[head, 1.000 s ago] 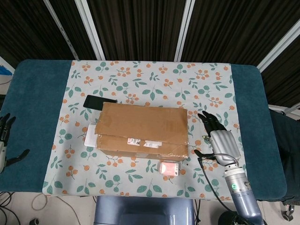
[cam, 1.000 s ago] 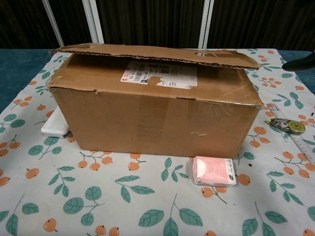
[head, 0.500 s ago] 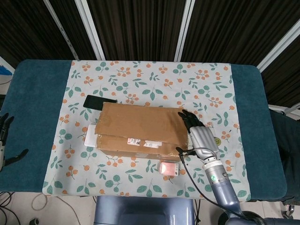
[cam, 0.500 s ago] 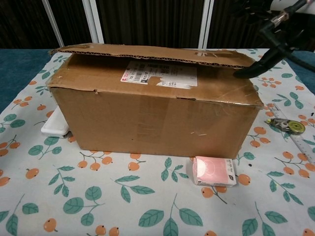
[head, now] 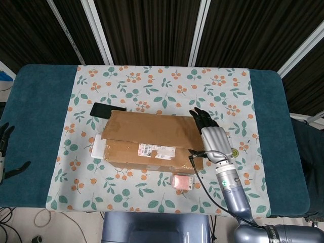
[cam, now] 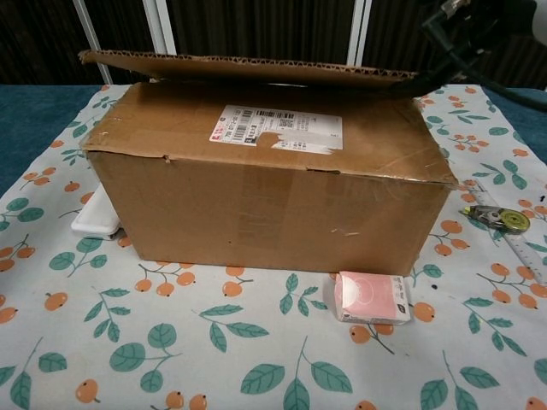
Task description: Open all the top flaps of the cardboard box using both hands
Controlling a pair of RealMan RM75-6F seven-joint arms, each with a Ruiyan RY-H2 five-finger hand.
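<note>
The brown cardboard box [head: 152, 158] [cam: 273, 201] stands mid-table on the flowered cloth. Its long far flap [head: 152, 129] [cam: 248, 67] is raised off the top; the near flap with the white label [cam: 278, 128] lies flat. My right hand [head: 211, 140] [cam: 479, 21] pushes up the far flap's right end, with fingers [head: 202, 117] lying over it and the thumb [cam: 421, 79] beneath its edge. My left hand [head: 5, 152] hangs at the far left over the table's edge, its fingers spread and holding nothing.
A black phone [head: 101, 109] lies behind the box's left corner. A white flat object [head: 97, 144] [cam: 96, 218] sits against its left side. A pink tissue pack [head: 183, 181] [cam: 372, 297] lies in front. A correction-tape roller [cam: 500, 219] and a ruler [cam: 526, 252] lie at the right.
My right hand moved left from the table onto the box's right end and pushed up the far flap, which has risen off the box top. The left hand stayed put.
</note>
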